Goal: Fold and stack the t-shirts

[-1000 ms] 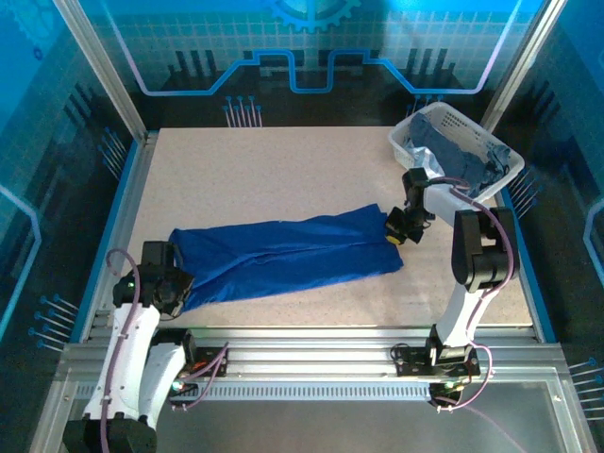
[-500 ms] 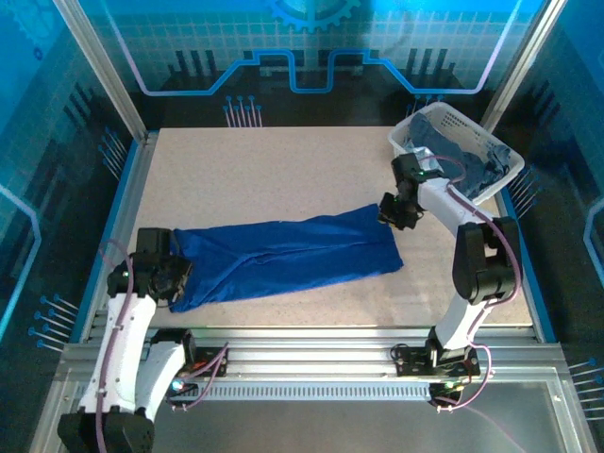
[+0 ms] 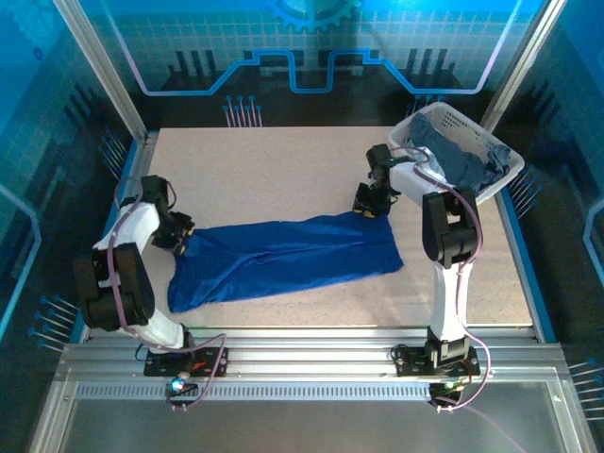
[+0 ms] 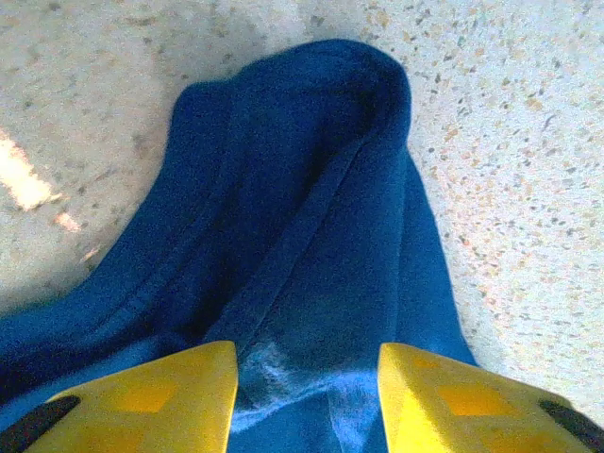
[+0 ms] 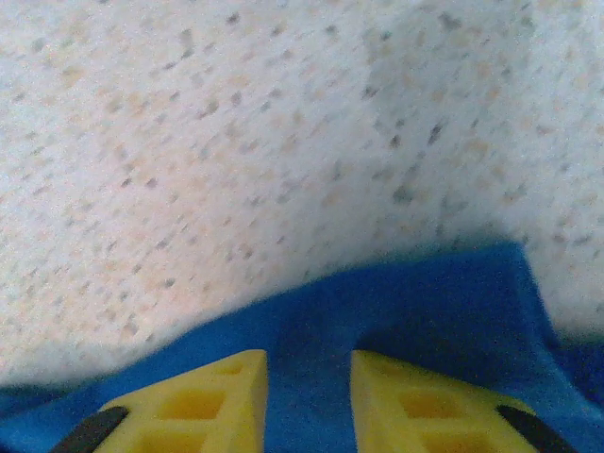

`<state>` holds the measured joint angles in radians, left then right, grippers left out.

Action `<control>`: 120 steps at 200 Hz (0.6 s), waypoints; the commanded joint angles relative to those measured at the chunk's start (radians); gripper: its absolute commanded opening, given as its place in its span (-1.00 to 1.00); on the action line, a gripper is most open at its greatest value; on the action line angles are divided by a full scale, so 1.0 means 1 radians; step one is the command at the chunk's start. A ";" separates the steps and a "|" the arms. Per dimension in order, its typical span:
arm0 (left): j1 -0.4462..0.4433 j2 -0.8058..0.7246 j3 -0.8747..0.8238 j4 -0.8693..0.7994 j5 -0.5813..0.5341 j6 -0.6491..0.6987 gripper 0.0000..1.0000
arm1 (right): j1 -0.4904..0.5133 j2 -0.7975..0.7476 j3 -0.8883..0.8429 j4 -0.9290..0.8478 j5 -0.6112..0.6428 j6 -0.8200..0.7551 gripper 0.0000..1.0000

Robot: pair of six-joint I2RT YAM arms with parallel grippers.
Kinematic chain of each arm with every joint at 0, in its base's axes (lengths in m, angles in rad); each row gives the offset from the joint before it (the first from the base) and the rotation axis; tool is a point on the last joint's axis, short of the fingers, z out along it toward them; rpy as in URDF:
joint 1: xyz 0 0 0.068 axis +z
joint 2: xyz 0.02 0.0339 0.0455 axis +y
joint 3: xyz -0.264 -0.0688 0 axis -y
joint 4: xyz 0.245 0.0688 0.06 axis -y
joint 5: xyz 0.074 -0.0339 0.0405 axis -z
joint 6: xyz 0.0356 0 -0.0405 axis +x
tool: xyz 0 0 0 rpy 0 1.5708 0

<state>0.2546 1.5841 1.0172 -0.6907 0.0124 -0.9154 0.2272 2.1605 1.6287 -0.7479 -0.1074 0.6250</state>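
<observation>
Left claw (image 4: 307,373): jaws parted, astride blue t-shirt (image 3: 283,257), far-left corner. Right claw (image 5: 309,377): narrow gap, far-right corner. Both mine just released, shifted from near side; next fold likely pending.

Cropped by the lower edge in both wrist views: blue t-shirt (image 4: 311,217), yellow fingers (image 4: 151,392). Blurred close up: tabletop (image 5: 236,132).

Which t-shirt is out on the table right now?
The royal blue t-shirt, lying stretched out on the table; the duller grey-blue shirts are bunched in the white basket at the far right corner.
</observation>
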 commanded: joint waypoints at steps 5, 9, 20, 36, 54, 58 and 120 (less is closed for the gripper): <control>0.006 0.040 -0.007 -0.039 -0.068 0.056 -0.26 | -0.025 0.073 0.104 -0.130 0.069 0.016 -0.51; 0.008 0.044 -0.010 -0.037 -0.082 0.059 -0.29 | -0.031 0.068 0.101 -0.129 0.079 0.022 -0.52; 0.010 0.051 -0.015 -0.038 -0.109 0.057 -0.37 | -0.044 0.025 0.061 -0.091 0.096 0.038 -0.51; 0.011 0.052 -0.023 -0.015 -0.103 0.052 -0.42 | -0.063 -0.049 0.008 -0.027 0.098 0.043 -0.47; 0.011 0.044 -0.012 -0.021 -0.111 0.060 -0.43 | -0.082 -0.082 0.002 -0.025 0.122 0.025 -0.47; 0.011 0.038 -0.012 -0.021 -0.111 0.061 -0.43 | -0.088 -0.085 0.001 -0.019 0.119 0.019 -0.46; 0.021 0.044 -0.018 0.013 -0.089 0.075 -0.40 | -0.095 0.059 0.108 -0.041 -0.005 -0.063 -0.39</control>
<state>0.2604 1.6234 1.0100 -0.6907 -0.0746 -0.8600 0.1173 2.1620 1.6947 -0.7670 -0.0631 0.6006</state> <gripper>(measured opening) 0.301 0.304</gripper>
